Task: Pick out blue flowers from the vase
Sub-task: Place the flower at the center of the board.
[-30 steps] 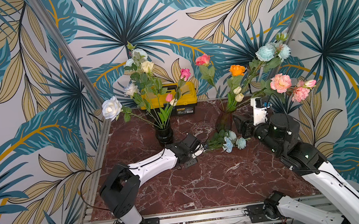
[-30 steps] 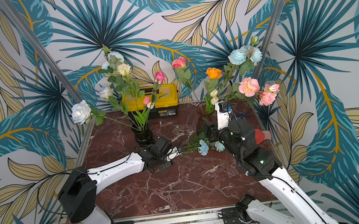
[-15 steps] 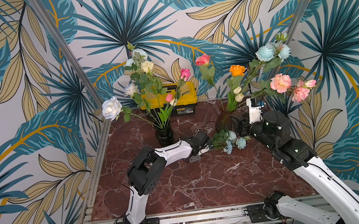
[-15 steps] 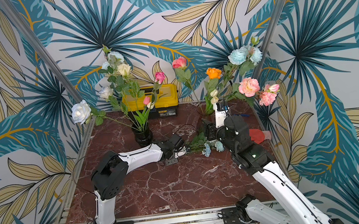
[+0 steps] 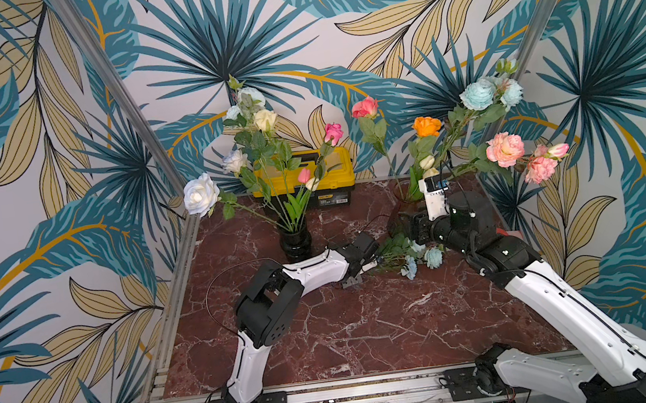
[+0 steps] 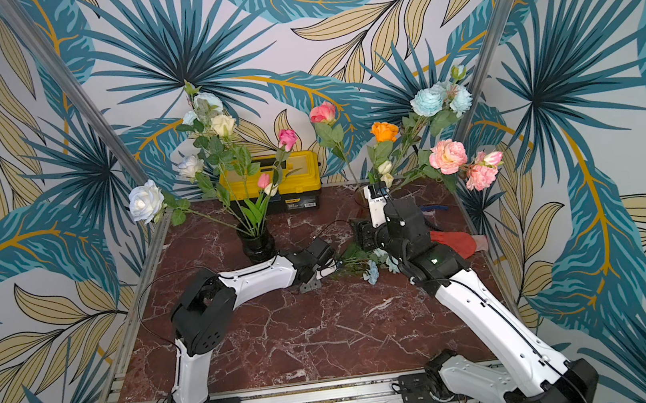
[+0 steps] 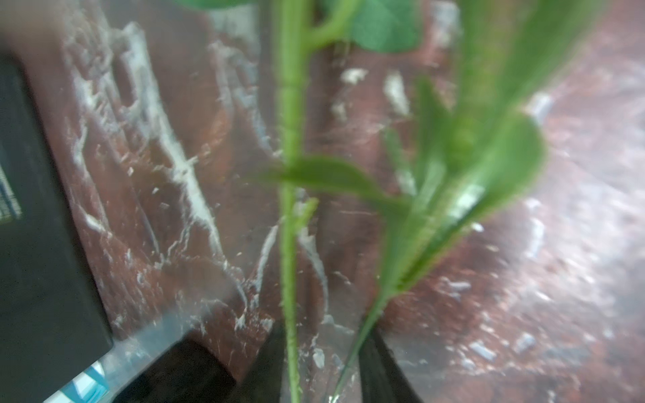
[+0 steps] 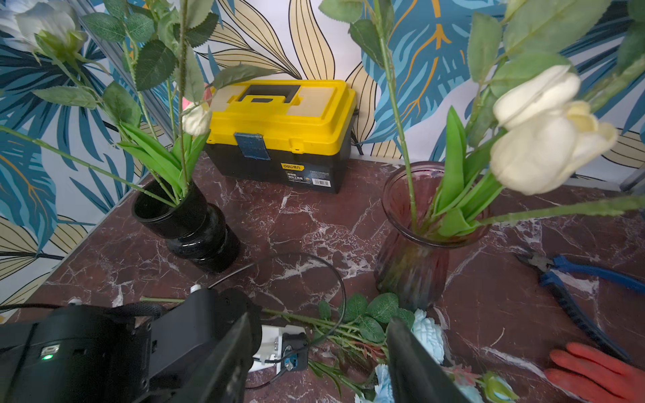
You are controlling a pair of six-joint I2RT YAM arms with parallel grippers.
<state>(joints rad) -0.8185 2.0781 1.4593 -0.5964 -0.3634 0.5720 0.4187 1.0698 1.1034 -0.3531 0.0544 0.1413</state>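
Observation:
A sprig of blue flowers lies flat on the marble table, blooms right, green stems left. My left gripper sits low at the stem ends. In the left wrist view its fingers stand apart, with two thin stems loose between them. My right gripper hovers open just above the sprig, nothing between its fingers. More blue flowers rise from the reddish glass vase. A pale bluish bloom tops the bunch in the black vase.
A yellow and black toolbox stands at the back between the vases. Blue-handled pliers and a red glove lie right of the glass vase. Roses and peonies lean out over the table's right side.
My left arm folded and carried its gripper right along the table, then its jaws parted off the stems. The right arm reached slightly left toward the glass vase.

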